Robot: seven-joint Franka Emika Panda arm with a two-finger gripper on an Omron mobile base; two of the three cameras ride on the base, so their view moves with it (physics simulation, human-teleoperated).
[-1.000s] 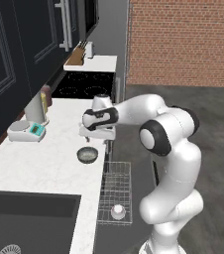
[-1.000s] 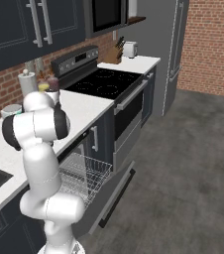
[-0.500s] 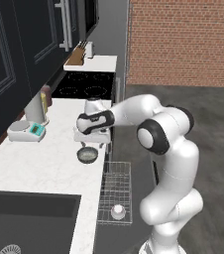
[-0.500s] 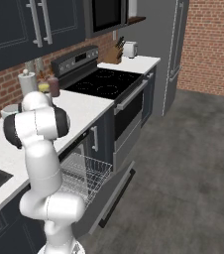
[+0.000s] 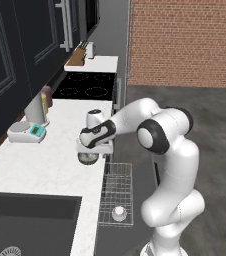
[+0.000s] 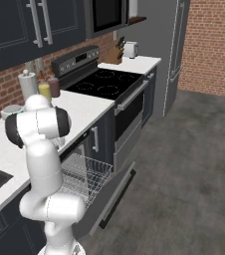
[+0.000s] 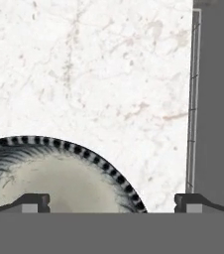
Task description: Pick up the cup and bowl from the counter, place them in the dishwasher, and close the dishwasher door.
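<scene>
A: Where is the gripper (image 5: pixel 92 151)?
B: Directly over the bowl (image 5: pixel 87 158) on the counter (image 5: pixel 45 167), jaws spread wide, grasping nothing.
A: And the cup (image 5: pixel 119 213)?
B: Well below the hand, in the dishwasher (image 5: pixel 116 194) rack. Whether a fingertip (image 7: pixel 32 202) touches the bowl's rim is unclear.

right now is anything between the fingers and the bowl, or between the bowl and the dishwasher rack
Nothing visible is. The open gripper hangs directly over the bowl on the counter. The pulled-out rack sits just past the counter edge, holding the cup near its front end.
</scene>
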